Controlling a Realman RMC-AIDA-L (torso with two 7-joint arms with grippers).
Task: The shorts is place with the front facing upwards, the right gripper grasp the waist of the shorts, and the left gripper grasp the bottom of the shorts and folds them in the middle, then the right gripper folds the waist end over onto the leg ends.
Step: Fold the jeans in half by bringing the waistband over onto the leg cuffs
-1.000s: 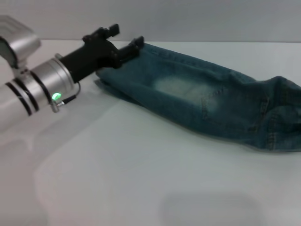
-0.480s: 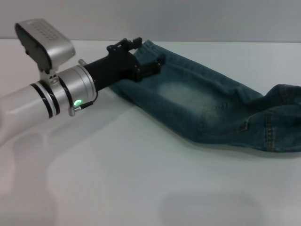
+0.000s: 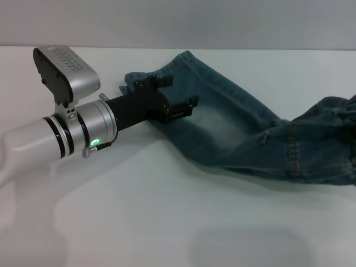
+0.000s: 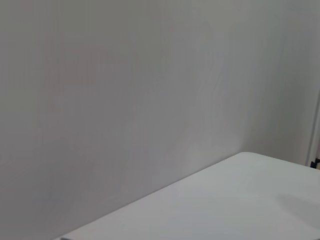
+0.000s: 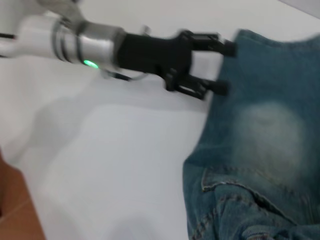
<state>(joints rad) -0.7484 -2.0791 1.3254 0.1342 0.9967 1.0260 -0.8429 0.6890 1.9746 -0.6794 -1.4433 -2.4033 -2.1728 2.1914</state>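
From the head view we see the left gripper (image 3: 179,100), a black two-fingered claw on a silver-white arm with a green ring light, reaching over the leg end of the knee-length blue-green denim shorts (image 3: 245,130). Its fingers stand apart, with nothing visibly pinched. The shorts run lengthwise away from that gripper toward the robot's right, the straight stitched hems (image 3: 146,76) right at the fingers and the gathered waist (image 3: 334,139) far off, bunched and raised above the white counter (image 3: 167,211). The right gripper is nowhere in this view.

The left wrist view gives us only bare counter and wall.

In the right wrist view, the left gripper (image 5: 218,64) pokes in beside the hem, fingers spread, the pale faded patch (image 5: 272,132) just beyond. The right gripper is nearly closed, most likely holding something.
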